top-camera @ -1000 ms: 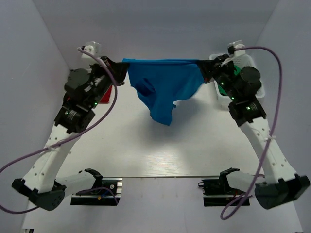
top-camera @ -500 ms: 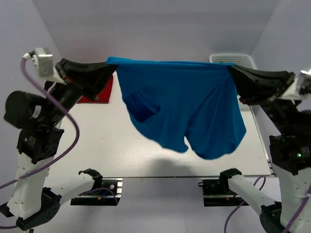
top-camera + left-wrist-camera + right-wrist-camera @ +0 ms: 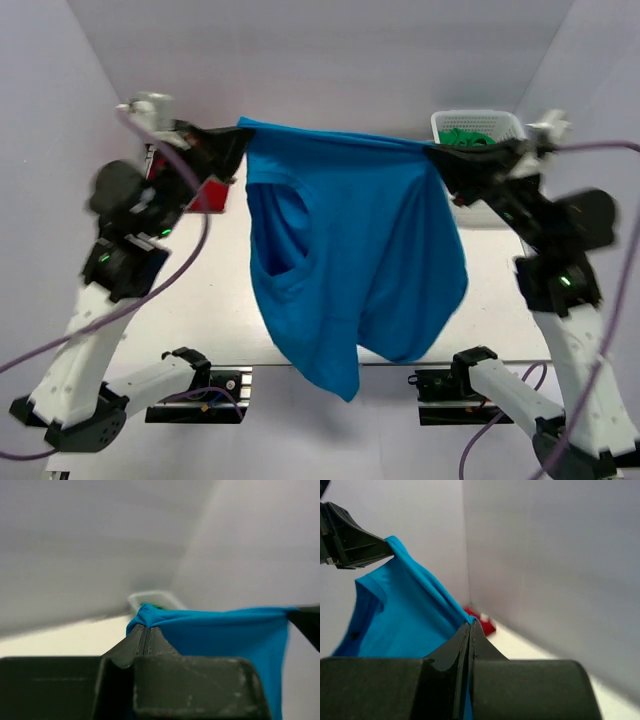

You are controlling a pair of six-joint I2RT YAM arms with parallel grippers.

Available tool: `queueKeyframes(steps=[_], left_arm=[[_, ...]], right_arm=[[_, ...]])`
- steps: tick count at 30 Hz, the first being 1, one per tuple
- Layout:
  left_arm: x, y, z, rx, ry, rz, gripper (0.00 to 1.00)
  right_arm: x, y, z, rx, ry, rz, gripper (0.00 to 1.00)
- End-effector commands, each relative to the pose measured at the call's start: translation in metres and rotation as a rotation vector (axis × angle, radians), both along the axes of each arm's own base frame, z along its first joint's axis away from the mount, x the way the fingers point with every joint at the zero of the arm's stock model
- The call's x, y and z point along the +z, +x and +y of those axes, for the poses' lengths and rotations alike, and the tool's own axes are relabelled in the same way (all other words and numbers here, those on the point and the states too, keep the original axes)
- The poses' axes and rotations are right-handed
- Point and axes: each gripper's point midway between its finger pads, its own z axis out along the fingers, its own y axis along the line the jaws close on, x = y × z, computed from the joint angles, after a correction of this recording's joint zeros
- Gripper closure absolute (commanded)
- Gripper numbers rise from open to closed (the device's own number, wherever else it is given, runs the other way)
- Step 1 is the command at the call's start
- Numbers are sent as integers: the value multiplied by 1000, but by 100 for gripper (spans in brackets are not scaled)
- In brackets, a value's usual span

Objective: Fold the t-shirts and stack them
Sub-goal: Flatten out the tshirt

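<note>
The bright blue t-shirt (image 3: pixel 350 250) hangs in the air, stretched between my two grippers and reaching down past the table's near edge. My left gripper (image 3: pixel 240 137) is shut on its left top corner, as the left wrist view (image 3: pixel 146 626) shows with cloth (image 3: pixel 225 630) bunched at the tips. My right gripper (image 3: pixel 432 157) is shut on the right top corner; the right wrist view (image 3: pixel 471 624) shows the cloth (image 3: pixel 400 615) running away to the left. The dark red t-shirt (image 3: pixel 208 193) lies on the table at the back left, mostly hidden behind my left arm; it also shows in the right wrist view (image 3: pixel 485 625).
A white basket (image 3: pixel 478 124) holding something green (image 3: pixel 464 136) stands at the back right. White walls close in the left, right and back sides. The arm bases (image 3: pixel 195 385) sit at the near edge.
Both arms have risen and swung, holding the blue t-shirt's top edge spread wide. The shirt has opened out and now hangs longer, its lower part swinging toward the near edge.
</note>
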Motion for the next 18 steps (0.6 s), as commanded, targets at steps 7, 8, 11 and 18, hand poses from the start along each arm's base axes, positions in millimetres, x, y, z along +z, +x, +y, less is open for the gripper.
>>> queueKeyframes(steps=[7,8,11,18], left_arm=[[-249,171,43,645,216,534,100],[-263,185,47,680,229,564,100],[-325,232,61,796,319,695,100],[-378,333,49,757,350,760,100]], right_arm=[[-220,172,36,-90,-42,589,100],[-224,185,36,-111,-47,603,100],[-269,238,47,-148,-147,741,100],[-325,326,53,-251,-330,842,76]])
